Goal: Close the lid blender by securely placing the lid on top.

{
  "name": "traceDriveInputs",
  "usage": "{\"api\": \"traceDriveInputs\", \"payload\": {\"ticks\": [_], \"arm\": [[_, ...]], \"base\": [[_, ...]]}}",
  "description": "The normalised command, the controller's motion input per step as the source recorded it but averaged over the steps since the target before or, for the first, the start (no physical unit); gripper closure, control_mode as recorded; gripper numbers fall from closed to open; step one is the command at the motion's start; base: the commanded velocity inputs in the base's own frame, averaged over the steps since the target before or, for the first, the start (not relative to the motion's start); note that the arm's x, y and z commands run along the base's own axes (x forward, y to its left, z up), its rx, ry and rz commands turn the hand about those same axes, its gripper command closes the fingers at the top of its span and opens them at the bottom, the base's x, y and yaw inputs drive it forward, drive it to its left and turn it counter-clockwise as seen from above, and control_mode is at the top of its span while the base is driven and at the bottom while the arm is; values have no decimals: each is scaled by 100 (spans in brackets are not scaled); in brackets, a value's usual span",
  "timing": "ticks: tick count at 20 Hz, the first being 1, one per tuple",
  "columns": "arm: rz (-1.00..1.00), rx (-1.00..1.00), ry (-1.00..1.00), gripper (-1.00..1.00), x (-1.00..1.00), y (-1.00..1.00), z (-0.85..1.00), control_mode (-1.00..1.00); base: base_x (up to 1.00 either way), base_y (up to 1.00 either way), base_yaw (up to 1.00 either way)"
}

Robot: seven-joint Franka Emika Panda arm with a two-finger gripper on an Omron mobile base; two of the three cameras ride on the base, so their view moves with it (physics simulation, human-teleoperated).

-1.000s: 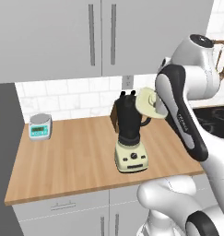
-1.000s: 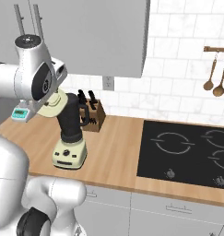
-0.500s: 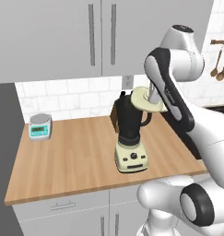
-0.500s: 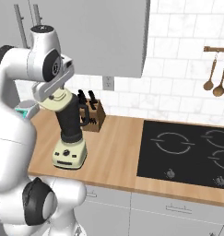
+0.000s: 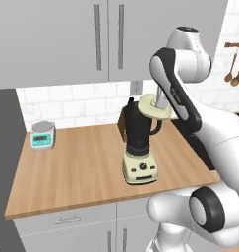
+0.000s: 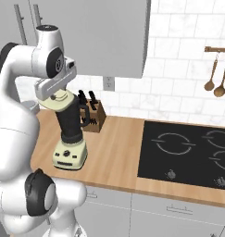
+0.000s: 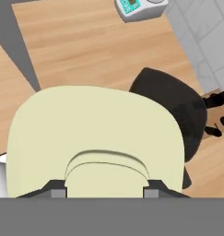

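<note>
The pale cream lid (image 7: pixel 95 133) is gripped at its raised knob (image 7: pixel 106 177), and my gripper (image 7: pixel 103 188) is shut on it. In the left base view the lid (image 5: pixel 154 107) hangs level with the top of the blender's dark jar (image 5: pixel 138 125), offset toward the handle side, with the gripper (image 5: pixel 160 100) above it. The blender's cream base (image 5: pixel 139 170) stands on the wooden counter. In the right base view the lid (image 6: pixel 58 99) overlaps the top of the jar (image 6: pixel 72 122). From the hand, the jar (image 7: pixel 178 106) shows partly uncovered to the lid's right.
A teal-and-grey scale (image 5: pixel 43 135) sits at the counter's back left. A knife block (image 6: pixel 94 115) stands just behind the blender. A black cooktop (image 6: pixel 188 152) lies to the right, and wooden spoons (image 6: pixel 215 76) hang on the tiled wall. Grey cabinets (image 5: pixel 106 39) hang overhead.
The arm's elbow and upper links have shifted slightly up and in toward the blender. The lid stays held beside the jar's top, shifted only slightly.
</note>
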Motion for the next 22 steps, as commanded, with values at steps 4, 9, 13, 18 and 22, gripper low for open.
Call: {"api": "traceDriveInputs", "payload": {"ticks": [4, 9, 13, 18, 22], "arm": [[0, -2, 0, 100, 24, 20, -10, -100], [0, -1, 3, 100, 39, 16, 0, -100], [0, 0, 6, 100, 34, 1, -3, -100], [0, 0, 5, 100, 26, -4, -4, -100], [0, -2, 4, 100, 20, -1, -12, -100]], "base": [[0, 0, 0], [0, 0, 0], [0, 0, 0], [0, 0, 0], [0, 0, 0]]}}
